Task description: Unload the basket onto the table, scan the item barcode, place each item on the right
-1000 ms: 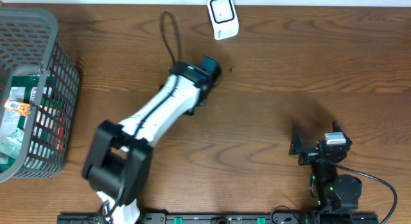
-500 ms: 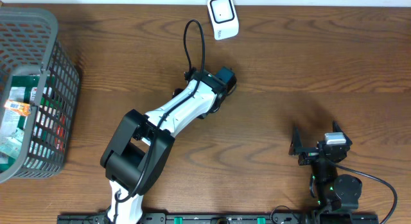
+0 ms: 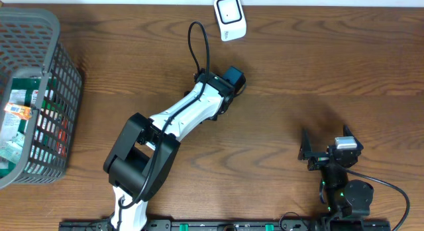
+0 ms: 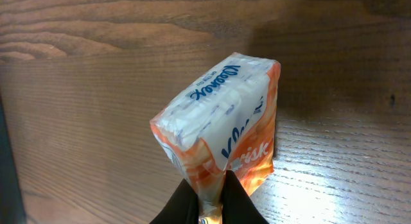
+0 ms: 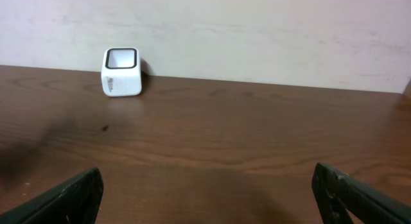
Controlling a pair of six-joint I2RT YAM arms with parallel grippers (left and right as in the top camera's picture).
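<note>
Left gripper (image 4: 207, 201): jaws pinched shut on the crimped end seam of the tissue pack (image 4: 218, 115), which juts directly ahead of it. Judged light, soft, crushable, film slippery; the seam is the sound hold. Scanner (image 3: 229, 17) sits beyond. Right gripper (image 5: 207, 192): wide open, empty.

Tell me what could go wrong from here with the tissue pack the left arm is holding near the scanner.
1. The left gripper pinches only a corner of the soft wrapper of the tissue pack, so the pack could swing or slip out.
2. No barcode shows on the faces seen in the wrist view, so the pack may meet the scanner turned the wrong way.
</note>
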